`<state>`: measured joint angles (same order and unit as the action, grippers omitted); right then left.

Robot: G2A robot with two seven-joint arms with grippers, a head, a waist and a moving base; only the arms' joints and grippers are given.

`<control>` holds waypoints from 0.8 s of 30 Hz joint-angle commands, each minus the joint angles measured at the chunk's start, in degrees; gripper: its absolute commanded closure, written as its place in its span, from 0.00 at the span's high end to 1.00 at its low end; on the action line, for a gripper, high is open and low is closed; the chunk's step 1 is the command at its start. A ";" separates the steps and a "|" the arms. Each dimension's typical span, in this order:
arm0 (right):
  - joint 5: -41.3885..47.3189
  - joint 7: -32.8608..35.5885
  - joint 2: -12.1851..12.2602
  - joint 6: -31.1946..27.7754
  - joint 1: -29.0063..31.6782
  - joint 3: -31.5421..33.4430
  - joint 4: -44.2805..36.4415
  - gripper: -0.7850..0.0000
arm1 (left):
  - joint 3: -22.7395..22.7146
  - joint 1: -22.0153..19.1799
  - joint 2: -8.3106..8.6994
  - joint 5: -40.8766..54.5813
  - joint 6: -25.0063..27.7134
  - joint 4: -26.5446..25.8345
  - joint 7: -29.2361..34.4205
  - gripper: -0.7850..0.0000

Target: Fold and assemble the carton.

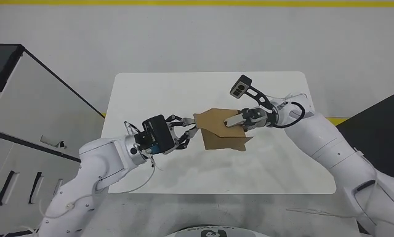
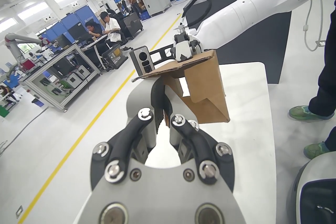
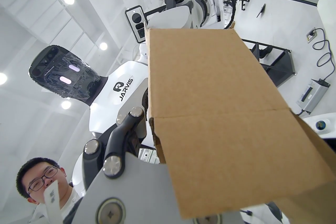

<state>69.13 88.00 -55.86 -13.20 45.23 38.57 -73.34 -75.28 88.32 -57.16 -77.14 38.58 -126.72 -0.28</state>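
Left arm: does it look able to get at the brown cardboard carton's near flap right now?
Likely yes: the left gripper grips the brown cardboard carton by that flap's edge, nothing between.

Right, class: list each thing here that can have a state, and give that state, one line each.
Brown cardboard carton: partly folded, sides open, not yet closed into a box, gripped from both sides.
Left gripper: shut on a flap edge of the carton.
Right gripper: shut on the carton's top panel.
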 commanded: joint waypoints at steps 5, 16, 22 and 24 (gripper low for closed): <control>-0.18 0.00 0.01 0.17 -0.58 -0.78 0.17 0.00 | 0.96 -0.18 -0.03 -0.63 0.68 -0.56 -0.08 0.00; -2.55 0.00 -0.03 0.09 -2.03 -1.98 0.85 0.00 | 2.46 -0.57 -0.06 -1.42 1.83 -0.49 0.46 0.00; -2.69 0.00 -0.25 0.27 -2.67 -2.61 1.04 0.00 | 2.70 -0.87 -0.08 -1.74 1.69 -0.45 0.53 0.00; -1.82 0.00 -0.36 0.29 -2.69 -2.83 0.82 0.00 | 2.82 -0.99 -0.09 -1.83 1.72 -0.42 0.44 0.00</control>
<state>66.85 88.00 -56.17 -12.92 42.54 35.82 -72.43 -72.52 87.38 -57.25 -78.93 40.26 -127.16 0.22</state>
